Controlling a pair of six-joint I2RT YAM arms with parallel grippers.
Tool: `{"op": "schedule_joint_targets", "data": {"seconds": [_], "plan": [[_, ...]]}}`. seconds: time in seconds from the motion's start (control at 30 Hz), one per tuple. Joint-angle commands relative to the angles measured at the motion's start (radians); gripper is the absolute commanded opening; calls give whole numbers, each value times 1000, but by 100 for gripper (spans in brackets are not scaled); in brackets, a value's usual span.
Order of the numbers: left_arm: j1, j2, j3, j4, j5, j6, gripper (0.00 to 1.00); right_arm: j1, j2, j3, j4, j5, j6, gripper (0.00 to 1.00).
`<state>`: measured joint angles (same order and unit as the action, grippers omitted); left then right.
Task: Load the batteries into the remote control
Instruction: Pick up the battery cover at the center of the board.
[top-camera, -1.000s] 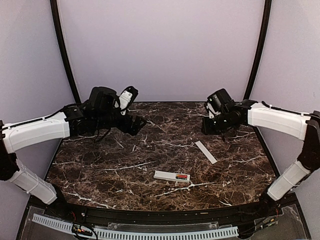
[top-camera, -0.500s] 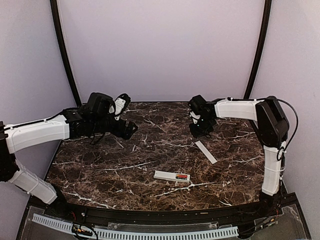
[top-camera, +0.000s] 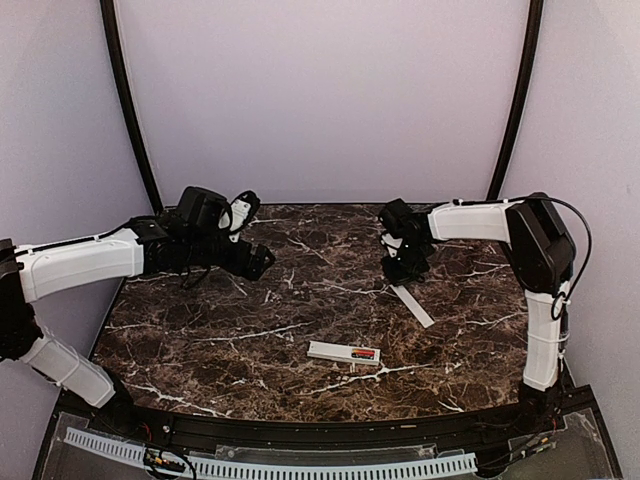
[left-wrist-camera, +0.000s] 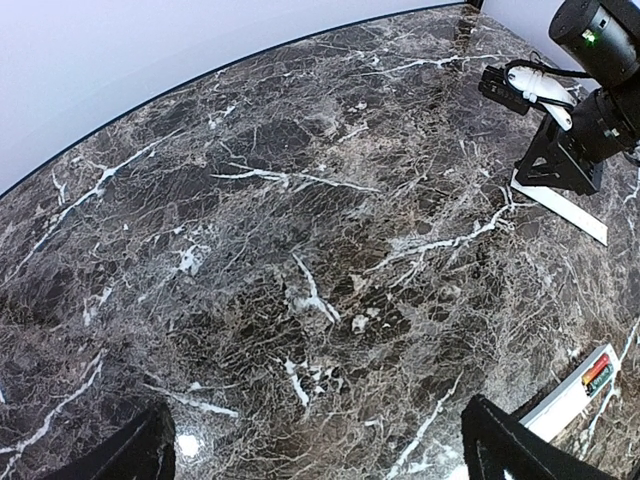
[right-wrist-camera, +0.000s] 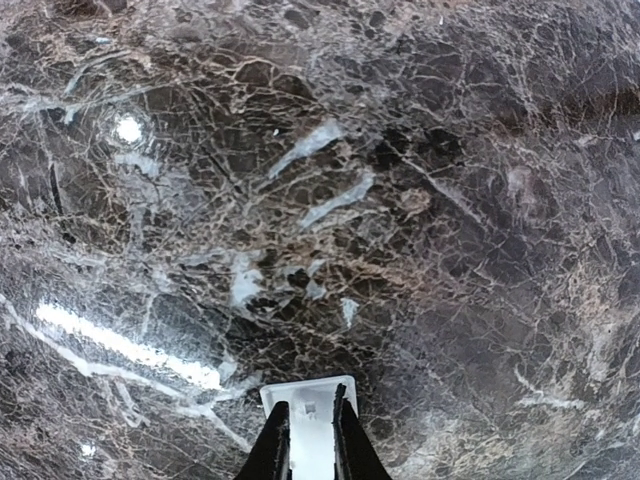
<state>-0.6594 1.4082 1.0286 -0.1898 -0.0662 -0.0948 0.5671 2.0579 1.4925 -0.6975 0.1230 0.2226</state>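
The remote control (top-camera: 343, 352) is a white bar lying near the table's front middle. It also shows at the lower right of the left wrist view (left-wrist-camera: 572, 392). The batteries (top-camera: 363, 353) sit in its right end, one red-orange (left-wrist-camera: 603, 364) and one dark beside it. My left gripper (top-camera: 260, 262) hovers over the back left of the table, open wide and empty, with its fingertips (left-wrist-camera: 505, 450) at the frame's bottom corners. My right gripper (top-camera: 402, 273) is low over the far end of a flat pale-grey strip (top-camera: 412, 304). Its fingers (right-wrist-camera: 278, 440) are almost together and hold nothing.
The pale-grey strip (right-wrist-camera: 309, 392) lies flat on the dark marble table (top-camera: 230, 330), right of centre and behind the remote. The right arm (left-wrist-camera: 575, 130) stands over the strip (left-wrist-camera: 560, 205) in the left wrist view. Black frame posts rise at the back corners.
My right arm has come lower over the far end of the pale-grey strip. My left gripper has dropped slightly. The remote has not moved.
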Motion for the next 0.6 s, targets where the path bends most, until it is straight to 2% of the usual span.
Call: {"op": "schedule_joint_targets", "data": {"seconds": [0.0, 0.1, 0.2, 0.4, 0.57], "plan": [[5, -6, 14, -31, 12, -11, 99, -4, 19, 7, 1, 13, 7, 15], [5, -7, 14, -32, 16, -12, 99, -4, 24, 15, -9, 30, 1, 14], [4, -7, 16, -35, 17, -11, 99, -4, 29, 7, -5, 9, 2, 11], [4, -3, 18, -38, 23, -8, 99, -5, 28, -13, 19, -50, 12, 11], [5, -3, 20, -41, 28, -8, 99, -4, 60, -6, 7, -23, 9, 10]]}}
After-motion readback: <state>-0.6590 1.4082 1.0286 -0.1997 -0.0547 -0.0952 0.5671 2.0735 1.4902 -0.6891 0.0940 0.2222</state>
